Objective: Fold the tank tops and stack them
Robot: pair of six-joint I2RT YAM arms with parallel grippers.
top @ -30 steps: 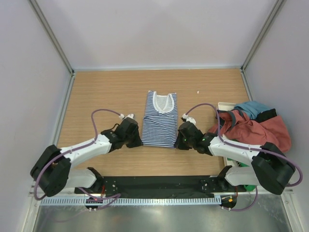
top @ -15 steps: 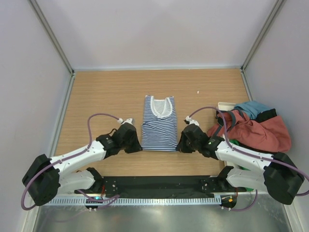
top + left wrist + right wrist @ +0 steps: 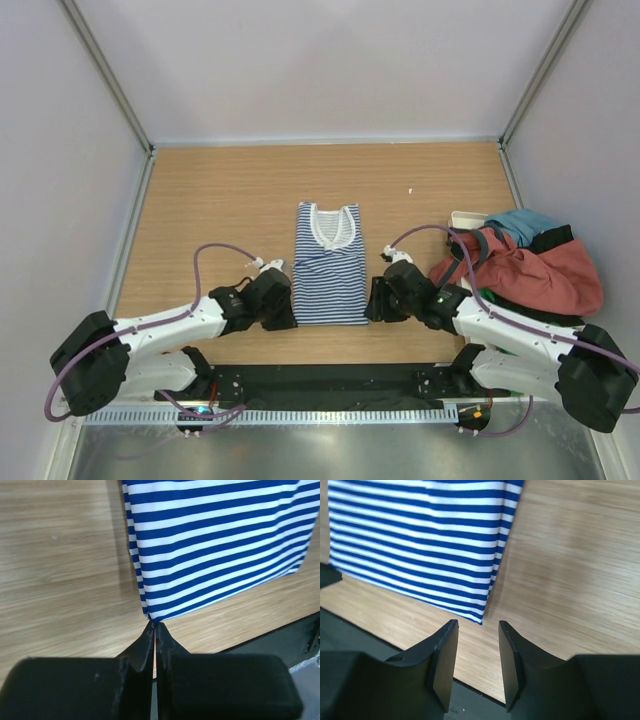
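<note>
We count two tank tops: one striped tank top (image 3: 328, 270) and one rust-red tank top (image 3: 540, 278), heaped to the striped one's right. On that heap we count one teal cloth (image 3: 520, 222) and one dark cloth (image 3: 553, 238); we cannot tell what kind they are. Two arms flank the striped tank top, the left arm (image 3: 170, 322) and the right arm (image 3: 510, 325). That makes two grippers: the left gripper (image 3: 154, 626) at its near left corner and the right gripper (image 3: 477, 625) at its near right corner. There is one wooden table (image 3: 220, 200).

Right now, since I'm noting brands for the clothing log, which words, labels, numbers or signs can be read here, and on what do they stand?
None: no text can be read in any view.
On the striped tank top: stripes and white trim only, no print or tag showing.
On the rust-red top: any label is hidden or too small to read.
On the black base plate: no legible marking.
</note>
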